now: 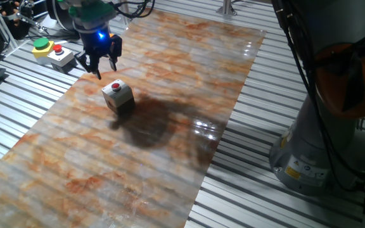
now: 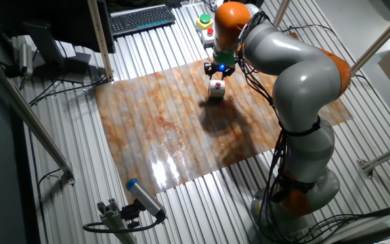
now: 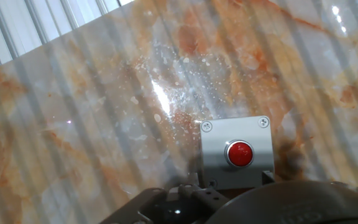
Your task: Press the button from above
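Note:
The button (image 1: 116, 87) is small, round and red, on top of a little grey-white box (image 1: 119, 99) that stands on the marbled orange mat. It also shows in the other fixed view (image 2: 216, 85) and in the hand view (image 3: 239, 154), low and right of centre. My gripper (image 1: 103, 68) hangs above the mat, a little behind and to the left of the box, and does not touch it. In the other fixed view the gripper (image 2: 218, 72) is just above the box. The fingers are part open.
A yellow box with a green button (image 1: 42, 45) and a grey box with a red button (image 1: 59, 56) lie off the mat at the far left. The mat (image 1: 170, 126) lies on a slatted metal table. The arm's base (image 1: 325, 126) stands at the right.

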### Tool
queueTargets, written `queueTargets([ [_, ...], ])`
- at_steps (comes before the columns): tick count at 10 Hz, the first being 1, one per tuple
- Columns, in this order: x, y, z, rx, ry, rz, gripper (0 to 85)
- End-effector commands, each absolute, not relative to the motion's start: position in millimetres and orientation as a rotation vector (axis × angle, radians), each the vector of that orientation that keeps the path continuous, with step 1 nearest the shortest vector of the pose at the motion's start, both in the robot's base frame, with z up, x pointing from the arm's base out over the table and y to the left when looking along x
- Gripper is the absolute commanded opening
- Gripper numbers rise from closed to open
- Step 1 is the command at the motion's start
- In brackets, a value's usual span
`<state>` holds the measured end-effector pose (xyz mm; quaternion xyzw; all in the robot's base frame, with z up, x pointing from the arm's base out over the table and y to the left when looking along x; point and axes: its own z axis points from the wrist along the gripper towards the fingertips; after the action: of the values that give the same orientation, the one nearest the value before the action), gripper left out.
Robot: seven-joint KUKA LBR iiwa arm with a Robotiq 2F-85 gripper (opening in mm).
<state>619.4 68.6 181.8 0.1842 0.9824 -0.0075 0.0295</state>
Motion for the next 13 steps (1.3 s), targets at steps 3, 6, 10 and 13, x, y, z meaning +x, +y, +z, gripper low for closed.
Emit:
queueTargets([
  [3,621.2,71.7,177.2,0.572,3.027,-0.017,51.0],
  [6,621.8,71.3,170.5,0.571,3.021,-0.009,51.0],
  [10,621.1,69.3,163.9,0.567,3.014,-0.009,51.0],
  [13,619.7,68.8,162.5,0.559,3.012,-0.007,51.0],
])
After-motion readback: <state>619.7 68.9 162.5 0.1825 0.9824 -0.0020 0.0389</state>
